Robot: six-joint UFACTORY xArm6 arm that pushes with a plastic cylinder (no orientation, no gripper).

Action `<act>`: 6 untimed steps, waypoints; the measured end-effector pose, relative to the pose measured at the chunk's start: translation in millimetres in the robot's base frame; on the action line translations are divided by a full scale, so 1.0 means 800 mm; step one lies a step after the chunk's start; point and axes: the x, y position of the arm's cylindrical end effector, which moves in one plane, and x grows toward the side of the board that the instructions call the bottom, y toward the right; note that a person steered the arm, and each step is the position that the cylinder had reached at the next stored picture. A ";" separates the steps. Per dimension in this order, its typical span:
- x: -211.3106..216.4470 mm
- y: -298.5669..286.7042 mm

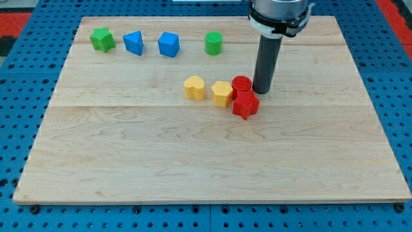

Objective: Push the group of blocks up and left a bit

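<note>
- Rod of my arm comes down from the view's top, right of centre, and my tip (262, 91) rests on the bench (129, 161), a pale wooden board lying on a blue pegboard (19, 77).
- My tip sits just beside the red cylinder (241, 84), on its right, apparently touching it or nearly so.
- I have no jaws on this arm, only the straight dark rod, so nothing is held.
- The group lies near the board's middle: a yellow heart-shaped block (194, 87) at its left, a yellow hexagonal block (221, 93) near it, then the red cylinder, with a red star-shaped block (245, 106) just below it.
- The yellow hexagonal block touches both red blocks; the yellow heart-shaped block stands slightly apart from it.
- Along the view's top edge of the board sits a row, well apart from the group: a green star-shaped block (102, 39), a blue triangular block (133, 42), a blue block (168, 44) whose exact shape I cannot tell, and a green cylinder (214, 43).
</note>
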 end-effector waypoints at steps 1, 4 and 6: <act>0.003 0.024; 0.083 -0.040; 0.076 -0.063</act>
